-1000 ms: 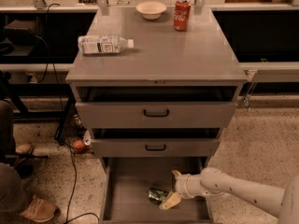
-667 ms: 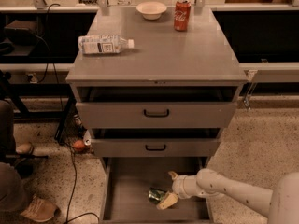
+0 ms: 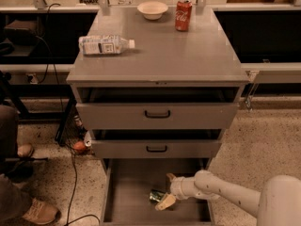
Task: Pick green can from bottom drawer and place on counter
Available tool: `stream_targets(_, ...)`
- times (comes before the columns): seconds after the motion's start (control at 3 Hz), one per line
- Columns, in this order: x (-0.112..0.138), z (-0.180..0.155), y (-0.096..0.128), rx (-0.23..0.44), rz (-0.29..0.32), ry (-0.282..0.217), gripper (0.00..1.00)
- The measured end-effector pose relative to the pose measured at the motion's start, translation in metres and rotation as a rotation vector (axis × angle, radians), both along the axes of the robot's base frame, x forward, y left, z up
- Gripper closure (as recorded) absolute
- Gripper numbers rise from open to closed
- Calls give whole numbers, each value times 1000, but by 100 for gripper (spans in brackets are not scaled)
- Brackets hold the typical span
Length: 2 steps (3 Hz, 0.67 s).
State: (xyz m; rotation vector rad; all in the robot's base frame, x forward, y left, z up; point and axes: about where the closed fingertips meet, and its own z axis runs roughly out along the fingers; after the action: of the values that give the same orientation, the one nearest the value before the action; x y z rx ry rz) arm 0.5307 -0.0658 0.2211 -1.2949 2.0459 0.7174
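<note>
The green can (image 3: 156, 196) lies on its side on the floor of the bottom drawer (image 3: 129, 192), which is pulled out at the foot of the cabinet. My gripper (image 3: 167, 190) reaches in from the right on a pale arm and sits low in the drawer, right against the can's right end. Its fingers (image 3: 165, 202) are spread, one behind the can and one in front of it. The can rests on the drawer floor. The counter (image 3: 164, 55) is the grey cabinet top above.
On the counter are a red Coca-Cola can (image 3: 183, 14), a white bowl (image 3: 152, 9) and a plastic bottle (image 3: 104, 44) lying on its side. The two upper drawers (image 3: 157, 114) stand slightly open above my arm. A person's feet (image 3: 33, 211) and cables are at the left.
My gripper has slid a little to the left, closer around the green can. The can has not moved.
</note>
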Motion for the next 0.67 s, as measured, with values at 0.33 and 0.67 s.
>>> stream_targets(0.33, -1, -2, 1, -6, 4, -14, 0)
stream_targets(0.67, 2, -20, -1, -34, 11, -61, 0)
